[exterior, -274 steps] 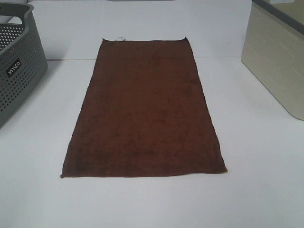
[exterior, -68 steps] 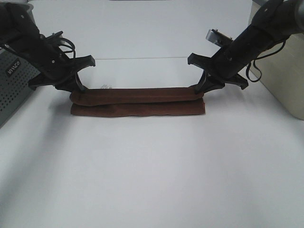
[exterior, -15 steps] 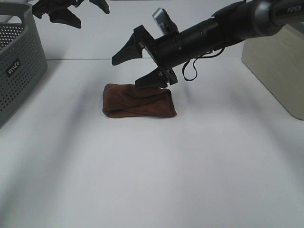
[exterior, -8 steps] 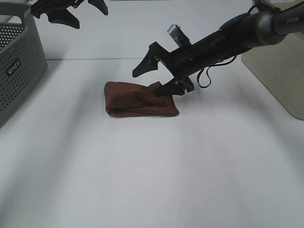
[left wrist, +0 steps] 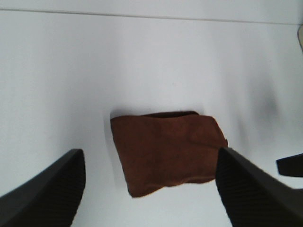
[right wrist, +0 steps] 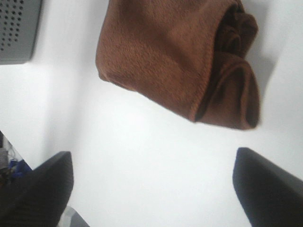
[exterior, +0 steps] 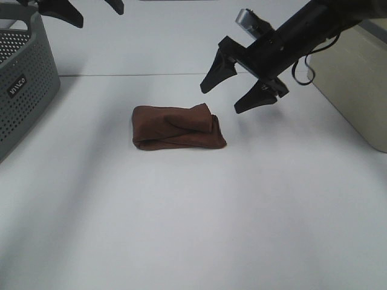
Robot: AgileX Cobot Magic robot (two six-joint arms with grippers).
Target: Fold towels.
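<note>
White table (exterior: pixel 193 229) (plain, matte) bears folded towel (exterior: pixel 176 127), grey basket (exterior: pixel 24 84) alongside.

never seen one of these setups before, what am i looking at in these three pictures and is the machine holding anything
This is a robot with two black arms at a white table. One picture comes from a camera mounted high, looking down at the whole scene. The other two come from small cameras on each arm's wrist, so the dark shapes at their edges are that arm's own fingers. On the table lies a brown towel, folded into a small bundle. A grey perforated basket stands at the left and a beige bin at the right. The right hand hangs open above the table near the towel; the left hand is raised at the far left, also open. Neither holds anything.
</note>
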